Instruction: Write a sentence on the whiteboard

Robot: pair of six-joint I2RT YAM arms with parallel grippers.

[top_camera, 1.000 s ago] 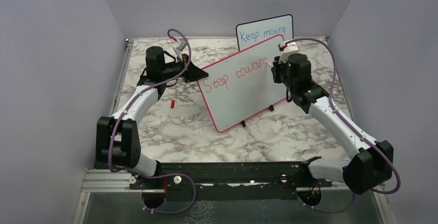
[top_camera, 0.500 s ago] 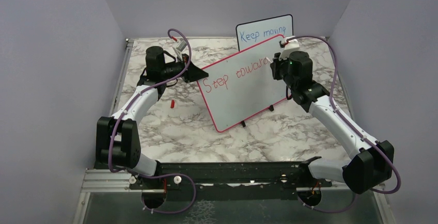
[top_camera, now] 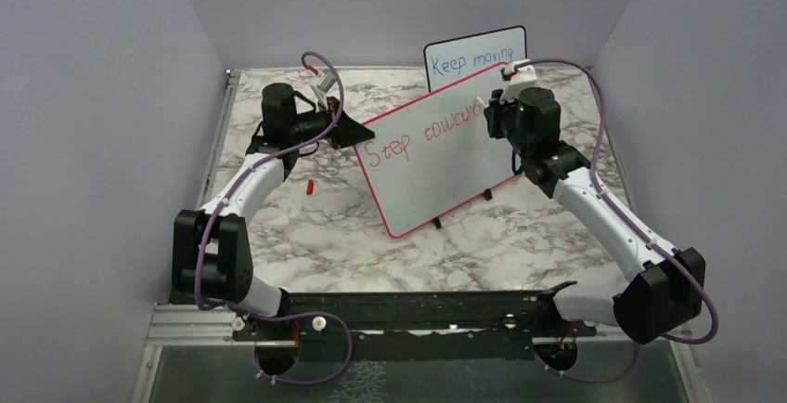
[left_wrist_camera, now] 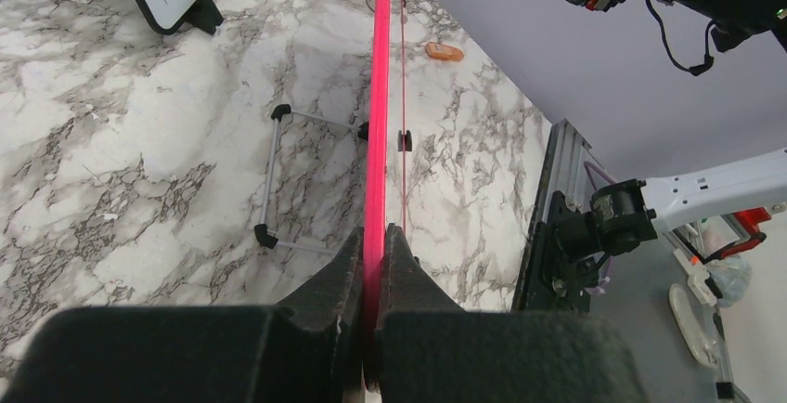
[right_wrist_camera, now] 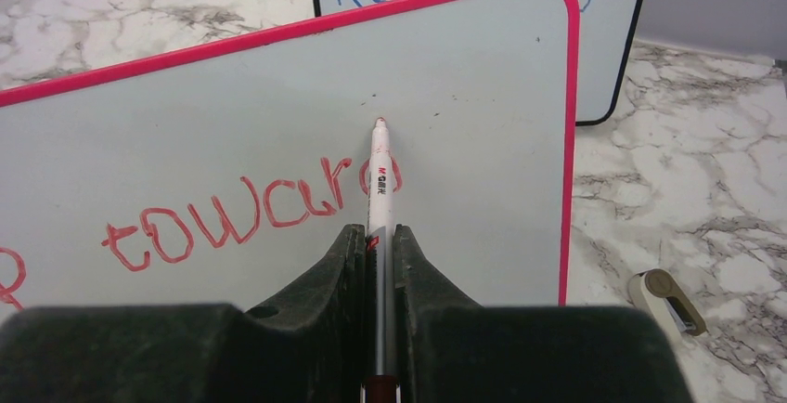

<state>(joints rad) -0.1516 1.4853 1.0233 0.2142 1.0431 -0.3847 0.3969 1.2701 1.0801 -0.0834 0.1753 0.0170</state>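
Observation:
The whiteboard (top_camera: 436,171) with a red-pink frame stands tilted on the marble table; it also shows in the right wrist view (right_wrist_camera: 278,106). Red words "Step towar" and a part-formed last letter (top_camera: 422,134) run along its top line. My left gripper (top_camera: 357,129) is shut on the board's left edge, seen edge-on as a pink strip (left_wrist_camera: 379,143) between the fingers. My right gripper (right_wrist_camera: 379,236) is shut on a white marker (right_wrist_camera: 378,180). The marker tip is on the board, just above the round part of the last letter (right_wrist_camera: 380,175).
A smaller black-framed board (top_camera: 475,58) with blue words "Keep moving" stands behind the whiteboard. A red marker cap (top_camera: 308,186) lies on the table left of the board. A small beige object (right_wrist_camera: 666,296) lies right of the board. The table's metal rail (top_camera: 371,315) runs along the front.
My right gripper has moved up and slightly back along the board with the marker. The last red letter has grown. The left arm and the board have not moved.

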